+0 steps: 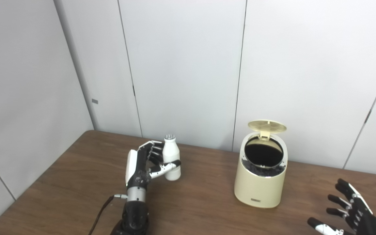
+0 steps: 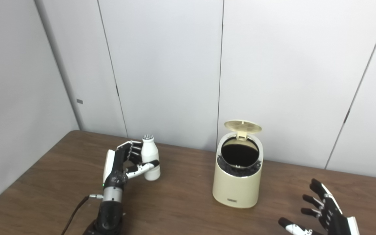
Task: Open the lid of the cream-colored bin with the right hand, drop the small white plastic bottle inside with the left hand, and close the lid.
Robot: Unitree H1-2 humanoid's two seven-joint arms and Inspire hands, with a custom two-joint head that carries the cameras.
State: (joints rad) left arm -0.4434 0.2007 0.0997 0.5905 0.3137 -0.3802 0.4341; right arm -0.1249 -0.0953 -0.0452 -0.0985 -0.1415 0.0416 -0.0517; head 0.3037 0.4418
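Note:
The cream-colored bin (image 1: 260, 181) stands on the brown table, right of centre. Its round lid (image 1: 267, 125) is flipped up at the back, and the dark inside shows. My left hand (image 1: 142, 163) is shut on the small white plastic bottle (image 1: 171, 158), which is upright with its base above the table surface, well left of the bin. My right hand (image 1: 351, 212) is open and empty at the bottom right, fingers spread, to the right of the bin and nearer to me.
The wooden table (image 1: 201, 202) meets grey wall panels (image 1: 181, 65) at the back and on the left. A thin cable (image 1: 100, 212) runs from my left wrist toward the front edge.

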